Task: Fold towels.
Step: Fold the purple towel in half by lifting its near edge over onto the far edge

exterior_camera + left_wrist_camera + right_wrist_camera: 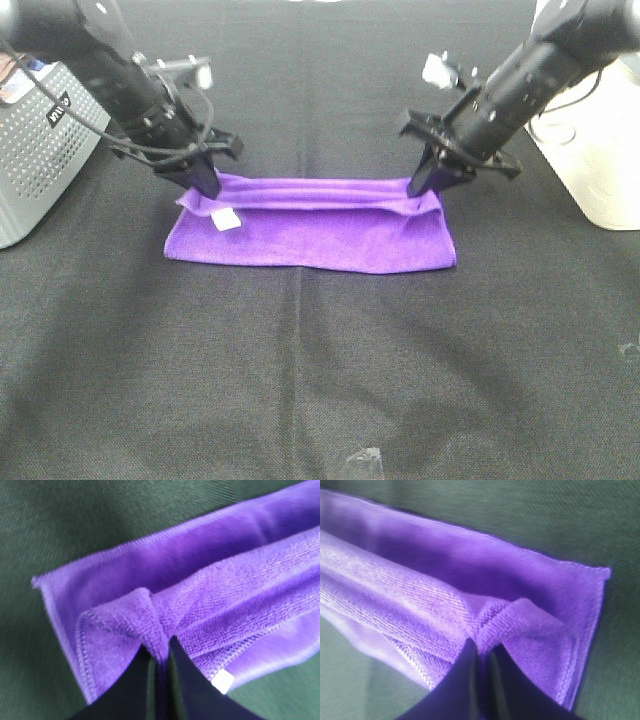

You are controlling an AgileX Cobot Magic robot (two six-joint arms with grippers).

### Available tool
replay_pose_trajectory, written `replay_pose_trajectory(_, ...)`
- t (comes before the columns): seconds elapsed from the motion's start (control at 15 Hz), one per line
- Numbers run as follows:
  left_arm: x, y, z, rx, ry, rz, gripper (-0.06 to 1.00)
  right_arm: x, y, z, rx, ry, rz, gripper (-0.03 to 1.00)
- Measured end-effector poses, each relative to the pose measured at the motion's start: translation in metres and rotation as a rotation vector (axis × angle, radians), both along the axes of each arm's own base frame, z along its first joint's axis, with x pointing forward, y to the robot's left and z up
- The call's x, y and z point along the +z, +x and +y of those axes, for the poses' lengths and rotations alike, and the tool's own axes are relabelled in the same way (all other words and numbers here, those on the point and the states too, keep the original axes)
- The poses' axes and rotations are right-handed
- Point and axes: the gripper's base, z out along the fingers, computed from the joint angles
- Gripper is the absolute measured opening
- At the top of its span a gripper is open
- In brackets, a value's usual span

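Observation:
A purple towel (pixel 310 230) lies on the black table, its far edge lifted and stretched between both grippers. My left gripper (pixel 205 187) is shut on the towel's far left corner; the left wrist view shows the cloth (pixel 200 590) pinched between the black fingers (pixel 125 690), with a white tag (pixel 222 681) beside them. My right gripper (pixel 423 185) is shut on the far right corner; the right wrist view shows the cloth (pixel 445 595) bunched between its fingers (pixel 460 685). The tag also shows in the high view (pixel 226 220).
A grey perforated box (pixel 35 150) stands at the left edge. A white container (pixel 595 130) stands at the right edge. A black cloth (pixel 320 370) covers the table, with bare room in front of the towel.

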Motion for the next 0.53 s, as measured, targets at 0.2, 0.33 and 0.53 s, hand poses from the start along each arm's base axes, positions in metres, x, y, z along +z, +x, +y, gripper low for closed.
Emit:
replay_pose_trajectory(0.2, -0.0136, 0.0015, -0.0004, -0.004, 0.008, 0.029, 0.0, -0.0122, 0.0012, -0.0003, -0.006, -0.007, 0.014, 0.03)
replay_pose_trajectory(0.33, -0.0146, 0.0014, -0.0004, -0.004, 0.009, 0.032, 0.0, -0.0116, 0.0023, -0.0004, -0.01, -0.008, 0.005, 0.07)
replay_pose_trajectory(0.53, -0.0143, 0.0019, 0.0002, -0.008, 0.017, 0.026, 0.0, -0.0144, 0.0027, -0.0015, -0.004, -0.023, 0.002, 0.21)
